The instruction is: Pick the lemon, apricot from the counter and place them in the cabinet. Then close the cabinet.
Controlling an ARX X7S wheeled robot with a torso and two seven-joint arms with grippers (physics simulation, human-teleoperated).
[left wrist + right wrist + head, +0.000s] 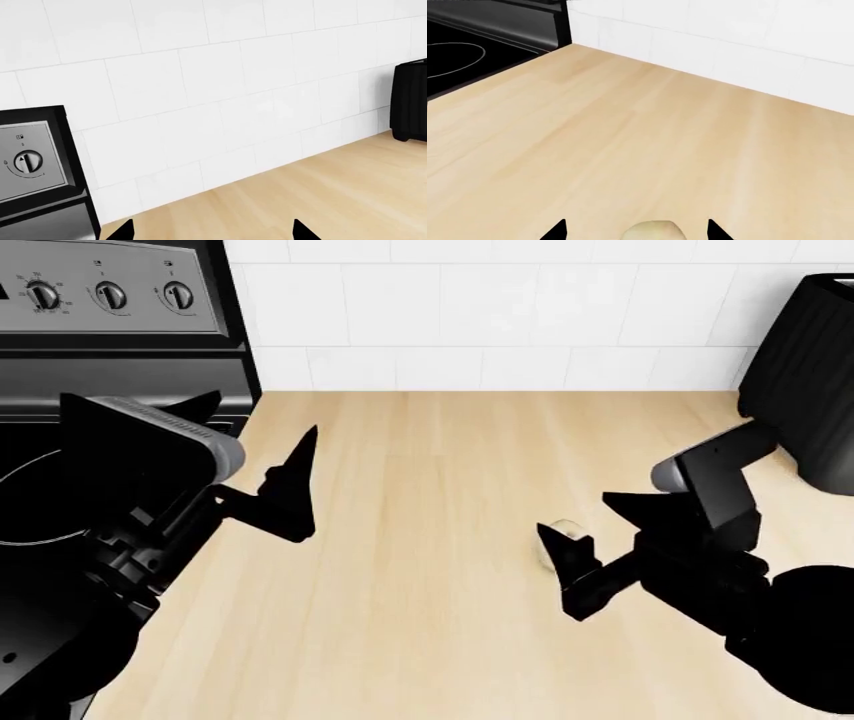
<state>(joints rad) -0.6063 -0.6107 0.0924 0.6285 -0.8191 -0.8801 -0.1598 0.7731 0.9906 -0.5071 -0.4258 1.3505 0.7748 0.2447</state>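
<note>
1. The head view looks steeply down from above both arms onto the counter (441, 570); the stove (80, 390) sits at its left edge, the tiled wall (507, 310) along the top.
2. The left wrist view sits low over the counter (313, 195), facing the wall (200, 100); it shares the stove's knob panel (27, 160) and a black appliance (410, 100) with the head view.
3. The right wrist view hovers close above the counter (627, 140), facing the stove (474, 45) and wall (727, 40); the apricot (655, 231) lies at its near edge, also visible from the head (561, 535).
</note>
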